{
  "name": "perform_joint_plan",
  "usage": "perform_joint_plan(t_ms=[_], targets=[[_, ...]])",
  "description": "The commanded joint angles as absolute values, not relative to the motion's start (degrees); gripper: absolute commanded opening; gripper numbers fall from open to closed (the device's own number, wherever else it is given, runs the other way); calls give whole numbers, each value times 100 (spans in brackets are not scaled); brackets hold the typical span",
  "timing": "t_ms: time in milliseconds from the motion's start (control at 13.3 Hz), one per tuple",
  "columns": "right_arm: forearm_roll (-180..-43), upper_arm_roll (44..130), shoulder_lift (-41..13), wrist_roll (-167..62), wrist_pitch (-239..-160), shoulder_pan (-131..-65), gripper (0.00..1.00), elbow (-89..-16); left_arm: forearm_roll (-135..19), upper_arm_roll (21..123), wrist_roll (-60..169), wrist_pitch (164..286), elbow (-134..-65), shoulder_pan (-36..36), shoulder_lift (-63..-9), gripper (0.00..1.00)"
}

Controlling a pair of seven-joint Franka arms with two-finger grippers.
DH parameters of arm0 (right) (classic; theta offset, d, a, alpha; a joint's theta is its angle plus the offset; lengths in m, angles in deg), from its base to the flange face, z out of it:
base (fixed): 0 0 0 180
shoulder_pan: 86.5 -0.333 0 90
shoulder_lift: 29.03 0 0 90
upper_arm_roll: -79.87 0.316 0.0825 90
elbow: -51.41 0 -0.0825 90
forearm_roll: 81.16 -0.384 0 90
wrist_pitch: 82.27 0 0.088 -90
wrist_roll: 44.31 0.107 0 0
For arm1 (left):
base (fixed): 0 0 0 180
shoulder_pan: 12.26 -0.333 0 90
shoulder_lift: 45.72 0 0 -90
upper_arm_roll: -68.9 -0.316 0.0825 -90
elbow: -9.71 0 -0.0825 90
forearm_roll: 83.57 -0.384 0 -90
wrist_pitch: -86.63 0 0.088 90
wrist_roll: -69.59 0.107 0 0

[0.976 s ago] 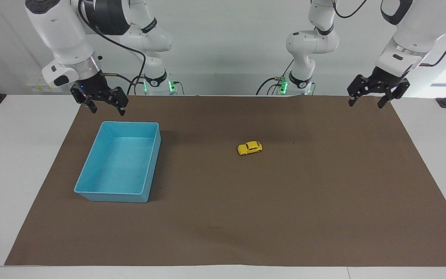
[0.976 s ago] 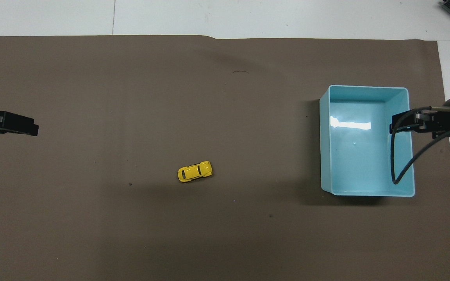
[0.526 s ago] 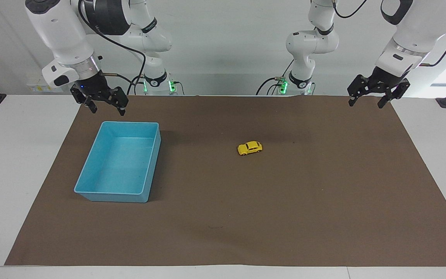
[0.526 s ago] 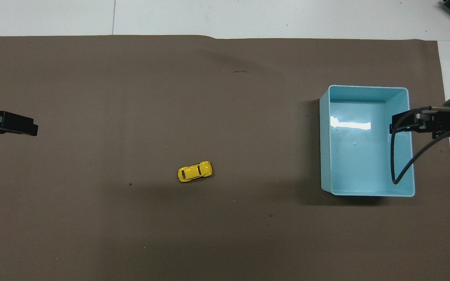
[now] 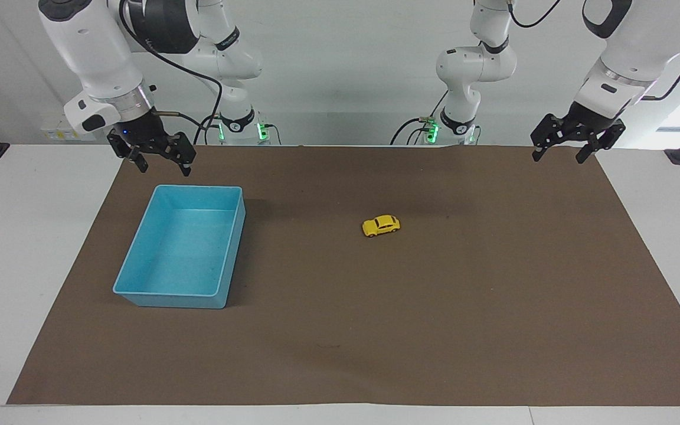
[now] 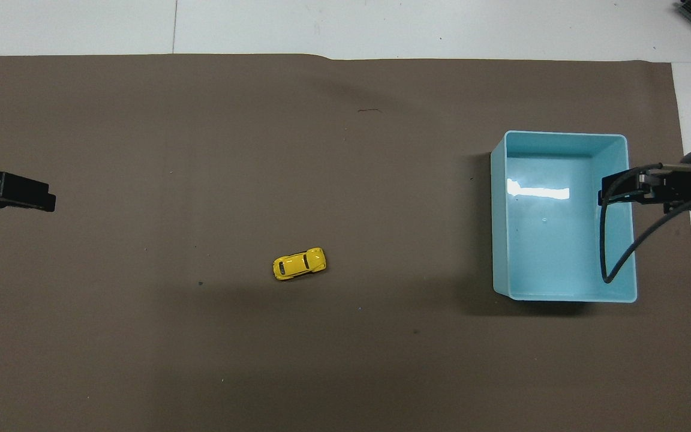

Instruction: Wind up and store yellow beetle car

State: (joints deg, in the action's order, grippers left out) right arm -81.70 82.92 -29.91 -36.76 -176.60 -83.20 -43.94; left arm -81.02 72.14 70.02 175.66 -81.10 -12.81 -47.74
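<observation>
The yellow beetle car (image 5: 381, 225) (image 6: 299, 263) stands on its wheels on the brown mat, near the middle of the table, with nothing touching it. My left gripper (image 5: 559, 155) (image 6: 33, 196) hangs open and empty in the air over the mat's side edge at the left arm's end. At the other end my right gripper (image 5: 162, 165) (image 6: 609, 187) is raised, open and empty, over the edge of the light blue bin (image 5: 139, 260) (image 6: 561, 240). The bin holds nothing.
A brown mat (image 5: 434, 324) (image 6: 201, 150) covers most of the white table. The light blue bin stands at the right arm's end, well apart from the car. A black cable (image 6: 606, 252) loops from the right arm over the bin.
The left gripper has drifted slightly. The car, the bin and the right gripper have not moved.
</observation>
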Motion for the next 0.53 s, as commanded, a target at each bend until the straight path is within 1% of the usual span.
perform_joint_plan(t_ms=[0, 225, 450], targets=[[-8098, 8321, -3079, -3675, -17561, -8281, 100, -4439, -8155, 7286, 6399, 17487, -8205, -1437, -4879, 100], [-8116, 8321, -3079, -3675, -17508, -8281, 100, -4439, -8138, 7286, 5670, 17514, -8275, -1376, -4906, 100], [-8125, 8321, -3079, -3675, -17508, -8281, 100, -4439, -8111, 7347, 4634, 17566, -8626, -1314, -4967, 100]])
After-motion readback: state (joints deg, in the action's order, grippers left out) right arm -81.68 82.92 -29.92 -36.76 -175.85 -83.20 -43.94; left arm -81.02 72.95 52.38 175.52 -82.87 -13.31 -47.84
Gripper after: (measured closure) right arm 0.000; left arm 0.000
